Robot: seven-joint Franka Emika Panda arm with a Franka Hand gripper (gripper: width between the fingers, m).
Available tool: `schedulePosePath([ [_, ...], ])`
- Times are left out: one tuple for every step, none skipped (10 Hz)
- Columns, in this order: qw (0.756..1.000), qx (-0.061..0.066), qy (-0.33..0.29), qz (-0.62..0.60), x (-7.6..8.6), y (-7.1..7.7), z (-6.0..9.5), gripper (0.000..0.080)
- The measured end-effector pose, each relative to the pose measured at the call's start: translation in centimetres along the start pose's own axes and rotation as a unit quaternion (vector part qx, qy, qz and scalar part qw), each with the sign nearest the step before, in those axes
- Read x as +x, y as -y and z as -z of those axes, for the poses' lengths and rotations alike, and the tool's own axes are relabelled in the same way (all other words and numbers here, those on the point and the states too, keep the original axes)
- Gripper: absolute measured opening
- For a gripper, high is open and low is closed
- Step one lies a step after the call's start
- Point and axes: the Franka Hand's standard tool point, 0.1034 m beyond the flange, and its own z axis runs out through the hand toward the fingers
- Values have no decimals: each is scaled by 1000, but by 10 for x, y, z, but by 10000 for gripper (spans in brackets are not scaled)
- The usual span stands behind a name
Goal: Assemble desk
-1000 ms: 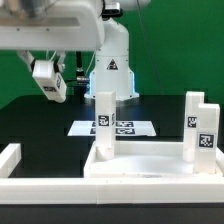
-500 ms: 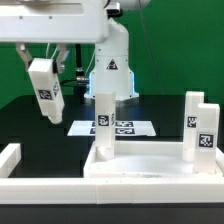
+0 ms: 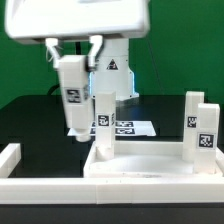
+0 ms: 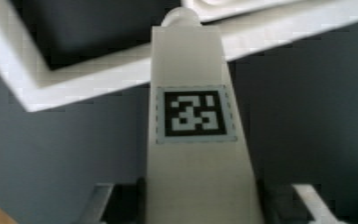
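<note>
The white tabletop tray (image 3: 150, 168) lies near the front with three tagged white legs standing in it: one at its left corner (image 3: 103, 125) and two at the right (image 3: 204, 138). My gripper (image 3: 72, 58) is shut on a fourth tagged leg (image 3: 72, 98), holding it slightly tilted in the air just left of the standing left leg. In the wrist view the held leg (image 4: 197, 110) runs out from between my fingers (image 4: 309, 198), its tag facing the camera, and a corner of the tray's rim (image 4: 105, 75) lies beyond it.
The marker board (image 3: 125, 128) lies flat behind the tray. A low white rail (image 3: 12, 158) borders the black table at the exterior view's left. The robot base (image 3: 112, 75) stands at the back.
My gripper has swung the held leg from the upper left toward the exterior view's right, turning it closer to upright beside the standing left leg.
</note>
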Motion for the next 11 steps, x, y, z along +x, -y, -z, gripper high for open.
schedulePosePath([
  [1000, -6, -30, 8, 1, -4, 0, 287],
  [999, -10, -46, 9, 1, -6, -1, 287],
  [999, -9, -38, 10, -1, -5, -3, 287],
  [999, -10, -43, 10, -1, -6, -3, 287],
  [998, -14, -61, 14, -7, -5, -6, 287],
  [998, -12, -61, 19, -12, 0, -10, 287],
  [998, -10, -60, 22, -12, 6, -12, 287],
  [998, -10, -58, 24, -16, 9, -17, 287],
  [998, -10, -55, 28, -20, 13, -23, 287],
  [998, -12, -52, 31, -25, 14, -27, 287],
  [998, -13, -49, 32, -27, 13, -31, 287],
])
